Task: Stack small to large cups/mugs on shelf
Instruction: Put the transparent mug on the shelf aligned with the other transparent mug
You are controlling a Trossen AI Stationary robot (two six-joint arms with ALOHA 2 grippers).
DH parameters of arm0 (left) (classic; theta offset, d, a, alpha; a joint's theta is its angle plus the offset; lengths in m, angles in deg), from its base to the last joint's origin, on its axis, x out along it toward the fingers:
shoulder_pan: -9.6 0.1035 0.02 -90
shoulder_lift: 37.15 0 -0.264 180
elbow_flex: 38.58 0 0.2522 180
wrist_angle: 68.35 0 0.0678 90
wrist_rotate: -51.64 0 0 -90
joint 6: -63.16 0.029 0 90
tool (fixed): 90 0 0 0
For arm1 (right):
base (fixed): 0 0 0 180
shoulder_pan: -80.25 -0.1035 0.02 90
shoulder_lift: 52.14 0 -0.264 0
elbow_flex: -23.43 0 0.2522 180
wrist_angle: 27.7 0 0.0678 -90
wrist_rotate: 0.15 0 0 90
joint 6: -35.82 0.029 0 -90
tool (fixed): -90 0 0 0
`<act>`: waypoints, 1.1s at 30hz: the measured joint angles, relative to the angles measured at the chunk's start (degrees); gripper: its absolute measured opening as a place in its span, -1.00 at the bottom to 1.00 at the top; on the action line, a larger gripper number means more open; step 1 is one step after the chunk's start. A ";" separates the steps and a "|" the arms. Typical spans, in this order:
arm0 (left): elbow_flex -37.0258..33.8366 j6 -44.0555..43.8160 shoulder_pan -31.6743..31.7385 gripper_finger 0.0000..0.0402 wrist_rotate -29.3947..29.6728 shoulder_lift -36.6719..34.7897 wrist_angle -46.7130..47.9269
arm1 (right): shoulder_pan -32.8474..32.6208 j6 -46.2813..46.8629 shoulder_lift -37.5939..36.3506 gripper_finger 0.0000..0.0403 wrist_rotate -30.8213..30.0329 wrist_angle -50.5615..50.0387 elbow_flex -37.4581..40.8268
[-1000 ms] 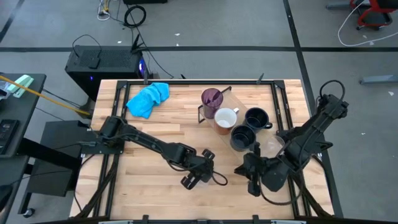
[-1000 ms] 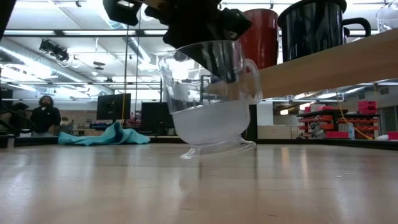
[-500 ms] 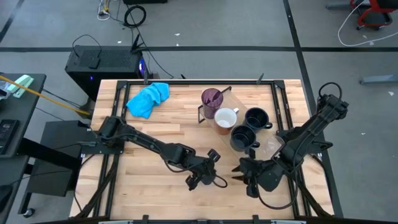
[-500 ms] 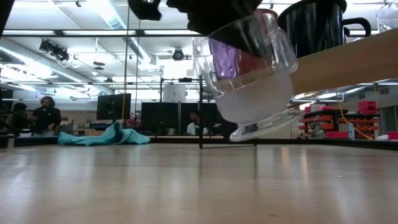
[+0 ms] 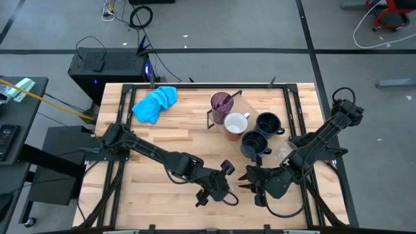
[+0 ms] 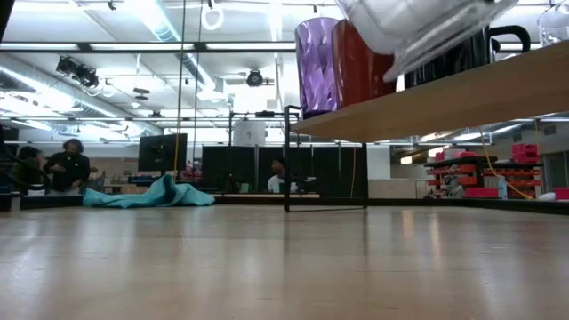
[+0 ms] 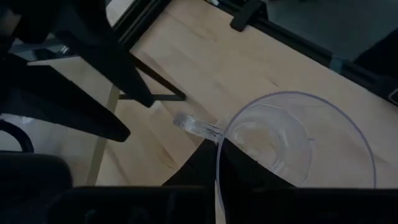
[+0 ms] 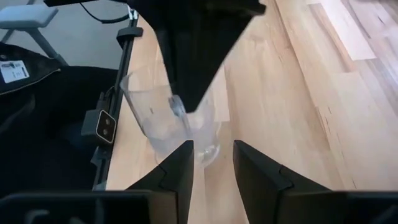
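Since a second ago, left claw (image 5: 217,188) has carried the clear glass (image 6: 418,25) rightward and up; in the low view the glass, then hanging near the table (image 5: 162,140), now sits tilted at the top edge, level with the shelf (image 6: 462,98). Left claw is clamped tight on the glass rim (image 7: 292,146). Right claw (image 5: 252,182), just beside the left one, faces it with fingers (image 8: 180,168) parted partway, holding nothing. Beyond both claws, purple tumbler (image 5: 221,103), red mug (image 5: 235,123) and two dark mugs (image 5: 260,133) stand in a row on the shelf.
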 joint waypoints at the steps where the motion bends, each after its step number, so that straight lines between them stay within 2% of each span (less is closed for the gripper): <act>1: 0.43 0.00 -0.23 -0.95 0.37 0.00 0.49 | -0.03 0.01 0.00 -0.41 0.00 0.03 0.00; 10: 0.92 2.97 -2.14 -0.90 7.69 0.41 1.23 | -1.22 -2.30 0.33 -0.39 0.39 1.05 -0.02; 15: 0.94 2.95 -2.09 -0.95 8.34 0.39 1.11 | -0.97 -6.23 1.28 -0.39 0.34 4.66 -0.04; 20: 0.94 1.27 -2.03 -0.90 8.71 0.39 1.06 | -0.57 -10.56 2.69 -0.39 -0.08 6.87 -0.04; 33: 0.94 1.46 -2.00 -0.92 8.71 0.39 0.96 | -0.20 -10.53 2.69 -0.40 -2.69 7.78 -0.04</act>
